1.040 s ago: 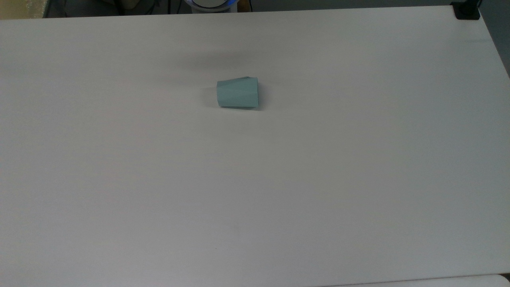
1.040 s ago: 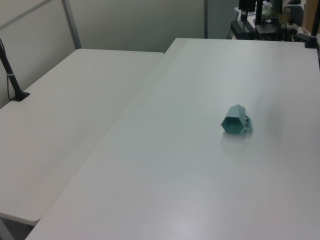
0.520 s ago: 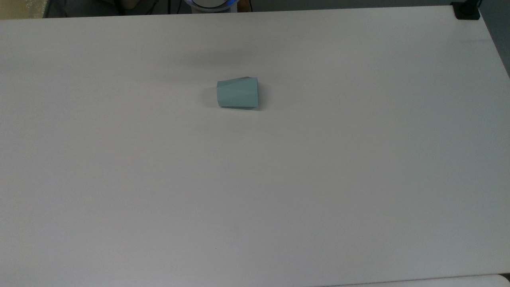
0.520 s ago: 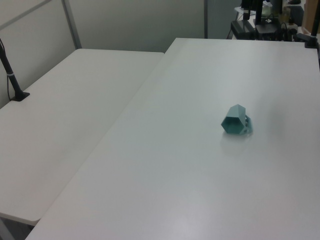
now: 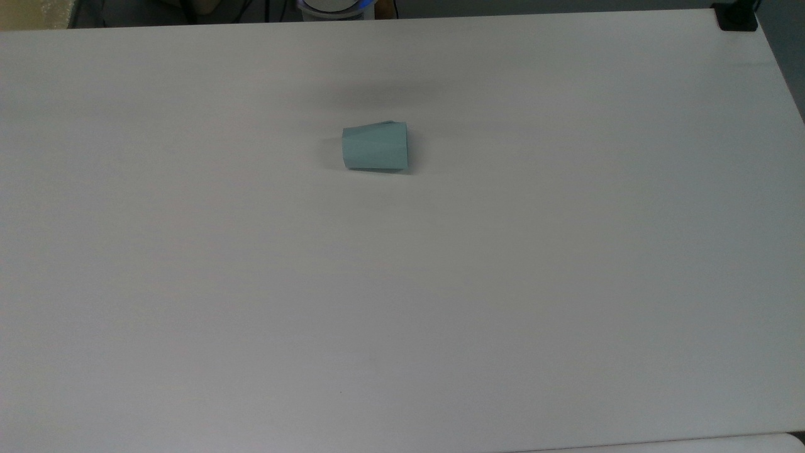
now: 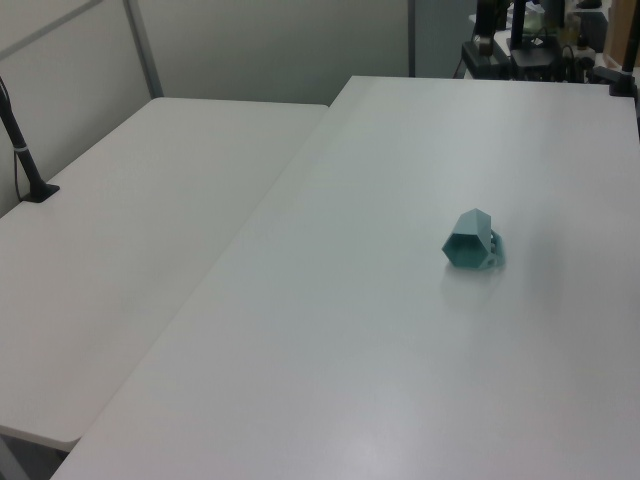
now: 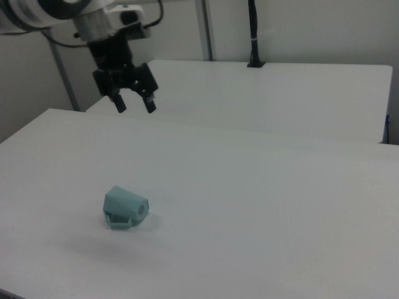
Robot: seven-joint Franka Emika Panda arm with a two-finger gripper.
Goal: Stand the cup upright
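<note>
White table [image 5: 566,283], one cup, one gripper above.

Gripper [image 7: 132,103]: fingers spread apart, holding nothing, hanging high in the right view. Cup [image 7: 125,208]: on its side on the table, at about 6 o'clock from the gripper there; long axis 9-to-3 in the top view [image 5: 375,147], wide rim toward 3.

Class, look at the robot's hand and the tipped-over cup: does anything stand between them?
Nothing visible does. The hand, its fingers apart, hangs in the air above and behind the cup, which lies on its side on the white table with bare surface around it.
</note>
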